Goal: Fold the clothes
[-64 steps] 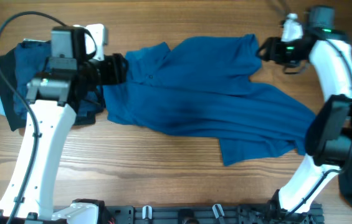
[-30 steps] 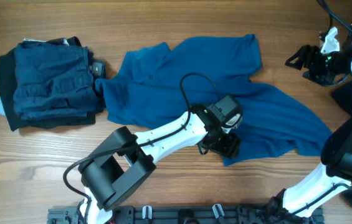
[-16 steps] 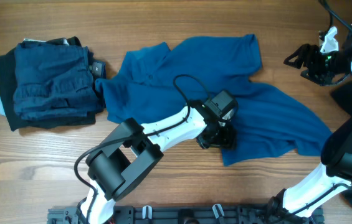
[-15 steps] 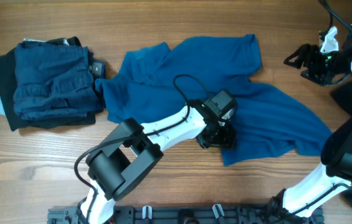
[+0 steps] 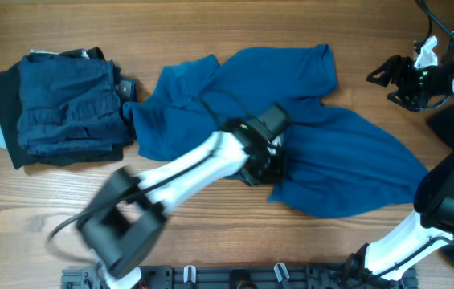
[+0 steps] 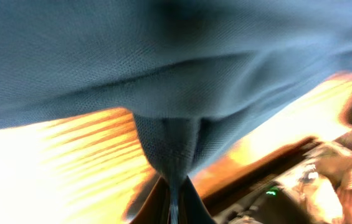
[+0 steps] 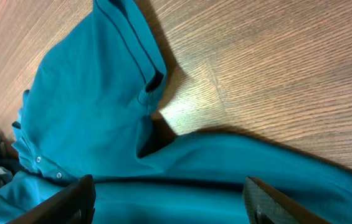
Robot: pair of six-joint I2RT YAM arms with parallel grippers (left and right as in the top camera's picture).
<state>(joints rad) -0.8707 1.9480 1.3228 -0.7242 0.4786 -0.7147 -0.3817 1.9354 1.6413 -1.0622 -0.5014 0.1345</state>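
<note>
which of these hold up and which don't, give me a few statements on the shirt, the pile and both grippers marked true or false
1. The left gripper is pinched on a fold of the blue polo shirt. True.
2. The right gripper is clamped on the shirt's sleeve. False: it is open and holds nothing, off to the side of the shirt.
3. A pile of dark garments lies to the left of the polo shirt. True.
4. The polo shirt is folded into a neat square. False: it lies spread out and rumpled.

Left arm [image 5: 182, 170] motion-blurred, polo shirt [image 6: 176, 74] blurred
</note>
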